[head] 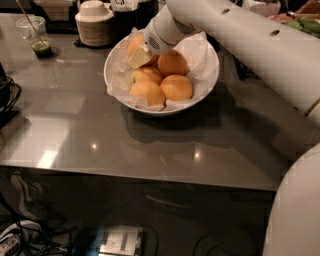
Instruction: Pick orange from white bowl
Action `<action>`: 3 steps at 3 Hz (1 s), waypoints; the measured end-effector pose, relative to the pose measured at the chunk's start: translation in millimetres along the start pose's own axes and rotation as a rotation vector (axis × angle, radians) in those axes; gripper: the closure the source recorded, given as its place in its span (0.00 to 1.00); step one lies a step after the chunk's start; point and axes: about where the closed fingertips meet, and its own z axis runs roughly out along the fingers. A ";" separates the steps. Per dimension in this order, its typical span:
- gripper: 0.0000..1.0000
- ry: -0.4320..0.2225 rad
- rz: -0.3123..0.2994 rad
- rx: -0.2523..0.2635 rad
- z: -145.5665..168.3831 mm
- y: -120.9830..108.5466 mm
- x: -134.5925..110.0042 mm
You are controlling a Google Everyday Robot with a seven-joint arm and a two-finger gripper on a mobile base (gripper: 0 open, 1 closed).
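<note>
The white bowl (207,82), lined with crumpled white paper, stands on the dark table and holds several oranges. Four lie at the front and middle: one at front left (147,93), one at front right (176,87), two behind them (172,62). Another orange (133,44) lies at the bowl's back left. My gripper (140,56) reaches down into the bowl from the upper right and sits right against that back-left orange, partly covering it. The white arm hides the bowl's back rim.
A stack of beige ribbed cups (94,22) stands just behind the bowl's left side. A clear cup with green liquid and a straw (39,40) is at the far left. Dark containers (131,12) stand behind the bowl. The table's front edge (150,177) runs below.
</note>
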 end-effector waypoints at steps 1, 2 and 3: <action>0.88 -0.038 0.010 -0.027 -11.5 -3.7 -8.2; 1.00 -0.132 0.040 -0.118 -35.7 -12.4 -18.0; 1.00 -0.324 0.048 -0.207 -84.2 -20.0 -43.1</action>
